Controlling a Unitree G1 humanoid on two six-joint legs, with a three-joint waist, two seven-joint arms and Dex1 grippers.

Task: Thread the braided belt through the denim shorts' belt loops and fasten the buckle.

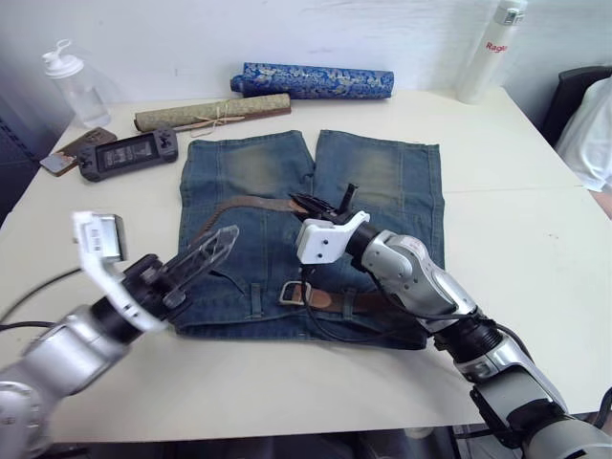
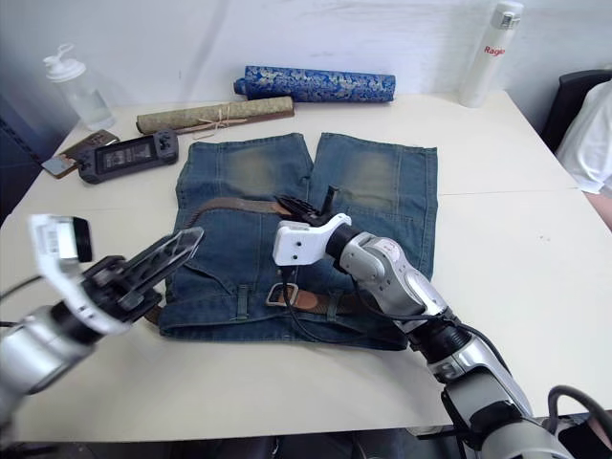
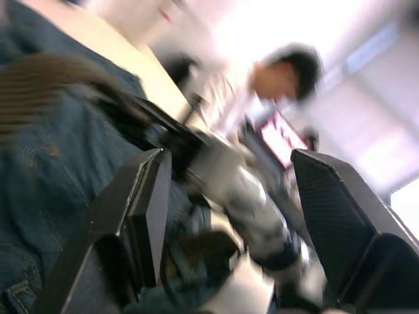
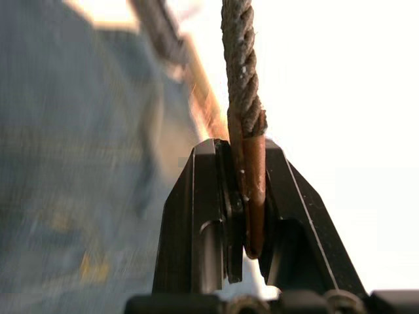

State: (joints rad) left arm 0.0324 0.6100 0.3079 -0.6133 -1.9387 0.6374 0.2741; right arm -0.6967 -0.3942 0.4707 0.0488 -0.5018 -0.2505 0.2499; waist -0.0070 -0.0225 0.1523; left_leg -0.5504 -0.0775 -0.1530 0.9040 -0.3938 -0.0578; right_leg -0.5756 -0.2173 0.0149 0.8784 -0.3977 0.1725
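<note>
The denim shorts (image 1: pixel 382 182) lie flat on the white table, waistband at the near edge. The braided belt (image 1: pixel 251 203) curves across the left leg and runs along the waistband, where its leather end and silver buckle (image 1: pixel 293 293) rest beside a belt loop (image 1: pixel 256 298). My right gripper (image 1: pixel 317 204) hovers over the middle of the shorts, shut on the belt's reddish-brown leather tip (image 4: pixel 252 190), with the braid (image 4: pixel 240 78) running out from the fingers. My left gripper (image 1: pixel 222 241) is open, held well above the shorts' left hip near the waistband; its fingers (image 3: pixel 141 209) stand wide apart with nothing between them.
Behind the shorts lie a tan rolled mat (image 1: pixel 212 112) and a blue patterned roll (image 1: pixel 312 81). A black handheld console (image 1: pixel 127 153) and a clear bottle (image 1: pixel 75 86) sit at the back left, a white bottle (image 1: pixel 490 53) at the back right. A person's sleeve (image 1: pixel 588 124) shows at the right edge.
</note>
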